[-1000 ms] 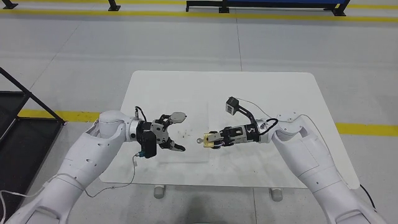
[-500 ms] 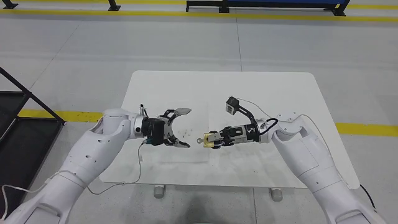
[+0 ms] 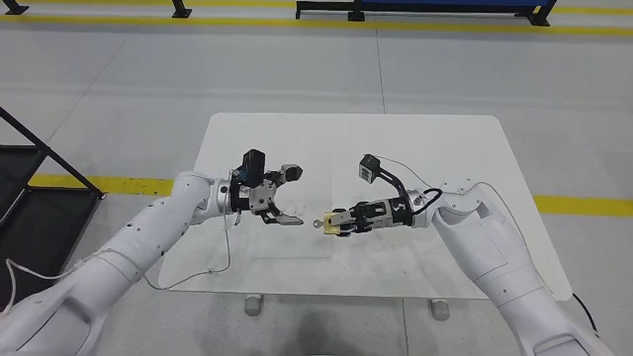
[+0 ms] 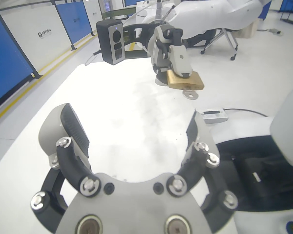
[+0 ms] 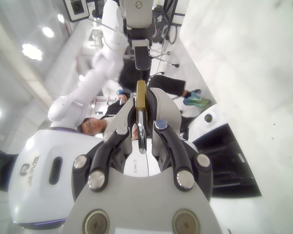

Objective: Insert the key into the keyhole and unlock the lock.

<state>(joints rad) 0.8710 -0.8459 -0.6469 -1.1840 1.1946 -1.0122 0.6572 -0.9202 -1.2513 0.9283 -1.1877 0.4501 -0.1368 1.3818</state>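
- Lock (image 4: 185, 82) (brass body) pinched in right gripper (image 4: 175, 75), low over table (image 4: 107, 103).
- Key (image 4: 190, 94) sits in keyhole.
- Left gripper (image 4: 134, 120) spread wide, facing key, apart from it.

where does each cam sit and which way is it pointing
Top view: overhead, looking down at the table; the left gripper and right gripper face each other.
Left wrist view: behind its own open fingers, looking across the table at the padlock and key.
Right wrist view: behind its own fingers clamped on the padlock, facing the left gripper.
Both wrist views share the padlock.
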